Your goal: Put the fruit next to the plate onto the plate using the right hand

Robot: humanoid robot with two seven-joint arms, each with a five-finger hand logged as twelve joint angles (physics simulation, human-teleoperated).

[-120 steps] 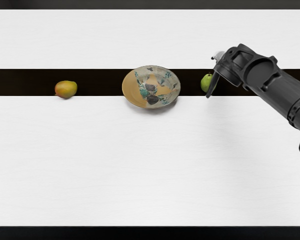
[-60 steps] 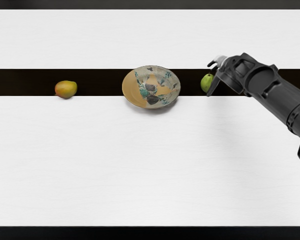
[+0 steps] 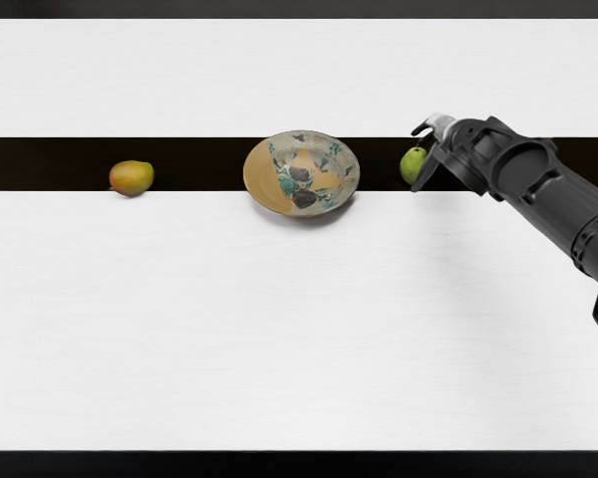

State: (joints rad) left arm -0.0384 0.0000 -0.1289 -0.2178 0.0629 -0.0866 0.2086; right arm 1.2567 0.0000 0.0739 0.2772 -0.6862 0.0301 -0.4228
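one green pear [image 3: 412,164] sat right of the plate [image 3: 301,170]; our right hand [image 3: 454,149] hovered at it, fingers [image 3: 421,179] apart. we feared a glancing close would roll it away.

A green pear [image 3: 413,164] sits right of the plate [image 3: 260,175].

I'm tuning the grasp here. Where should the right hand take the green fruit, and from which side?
Probably around the rounded middle of the green fruit, coming from its right, where the open right hand is. The fruit is small and round, and the plate lies to its left, so that side is less free.
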